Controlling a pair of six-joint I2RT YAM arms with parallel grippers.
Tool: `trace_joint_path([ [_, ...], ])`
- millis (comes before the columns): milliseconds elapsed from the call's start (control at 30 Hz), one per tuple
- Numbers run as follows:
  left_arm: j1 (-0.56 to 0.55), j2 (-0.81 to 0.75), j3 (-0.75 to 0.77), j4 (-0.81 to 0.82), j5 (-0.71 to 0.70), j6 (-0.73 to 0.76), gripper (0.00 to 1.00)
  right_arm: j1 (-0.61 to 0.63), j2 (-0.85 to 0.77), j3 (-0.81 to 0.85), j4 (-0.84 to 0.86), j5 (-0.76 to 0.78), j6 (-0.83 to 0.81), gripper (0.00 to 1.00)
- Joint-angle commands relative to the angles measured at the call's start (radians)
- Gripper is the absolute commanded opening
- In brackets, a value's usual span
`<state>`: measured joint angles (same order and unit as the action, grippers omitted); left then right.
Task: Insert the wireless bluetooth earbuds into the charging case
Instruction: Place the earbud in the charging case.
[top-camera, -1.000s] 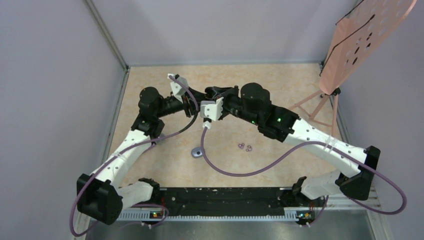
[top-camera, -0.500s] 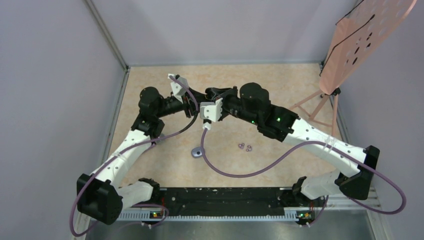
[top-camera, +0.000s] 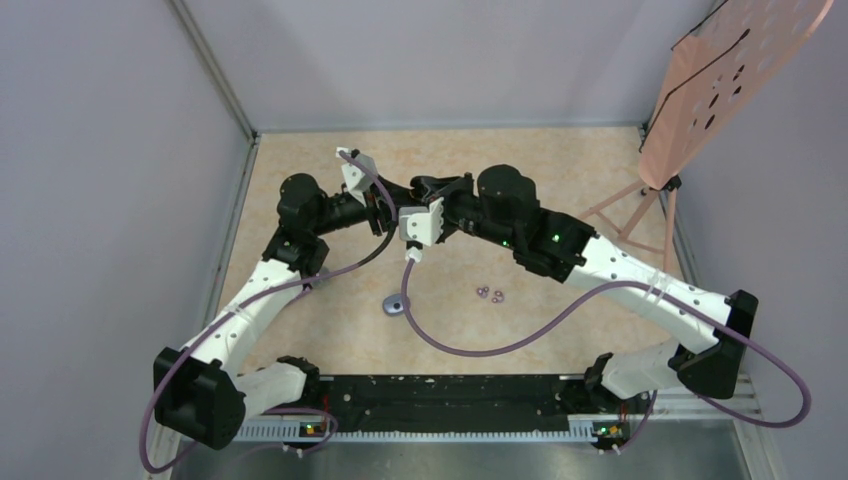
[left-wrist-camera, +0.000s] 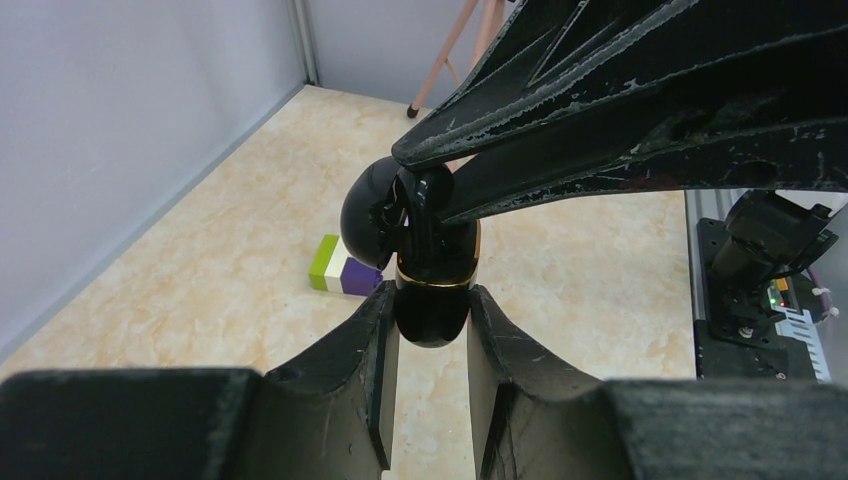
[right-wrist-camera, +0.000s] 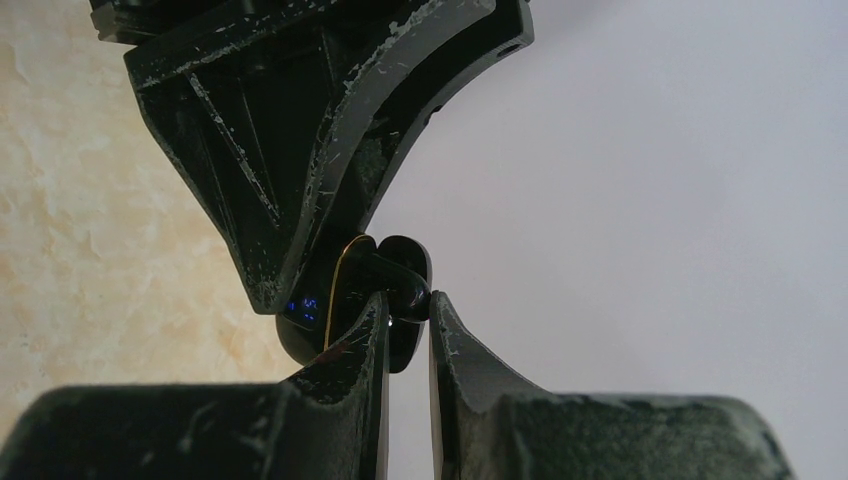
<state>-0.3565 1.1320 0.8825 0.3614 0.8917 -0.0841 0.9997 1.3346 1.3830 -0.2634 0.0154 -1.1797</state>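
My left gripper (left-wrist-camera: 425, 296) is shut on the black charging case (left-wrist-camera: 432, 300), which has a gold band and an open lid (left-wrist-camera: 365, 208). My right gripper (right-wrist-camera: 405, 312) is shut on an all-black earbud (right-wrist-camera: 408, 290) and holds it against the case's open mouth (right-wrist-camera: 318, 300), where blue lights glow. In the top view the two grippers meet above the middle of the table, left (top-camera: 388, 207) and right (top-camera: 428, 190). Small purple ring-like pieces (top-camera: 490, 293) lie on the table to the right, apart from both grippers.
A grey-blue oval piece (top-camera: 395, 305) lies on the table near the right arm's cable. A green, white and purple block (left-wrist-camera: 342, 270) lies beneath the grippers. A pink perforated board on a stand (top-camera: 715, 80) is at the back right. Walls enclose the table.
The right arm has edged slightly left toward the left gripper. Nothing else has visibly changed.
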Motion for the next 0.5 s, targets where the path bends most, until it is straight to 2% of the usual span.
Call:
trace_joint_path([
  [0,-0.005,-0.021,0.038,0.069,-0.003,-0.012,0.0,0.009,0.015,0.044,-0.047,-0.043,-0.002,0.0],
  [100,-0.005,-0.022,0.036,0.071,0.008,-0.008,0.0,0.009,0.017,0.045,-0.059,-0.049,-0.003,0.01],
  [267,-0.005,-0.024,0.031,0.071,0.02,0.004,0.0,0.009,0.025,0.061,-0.089,-0.063,-0.005,0.1],
  [467,-0.004,-0.027,0.024,0.057,0.026,0.028,0.0,-0.001,0.04,0.103,-0.162,-0.091,0.012,0.14],
])
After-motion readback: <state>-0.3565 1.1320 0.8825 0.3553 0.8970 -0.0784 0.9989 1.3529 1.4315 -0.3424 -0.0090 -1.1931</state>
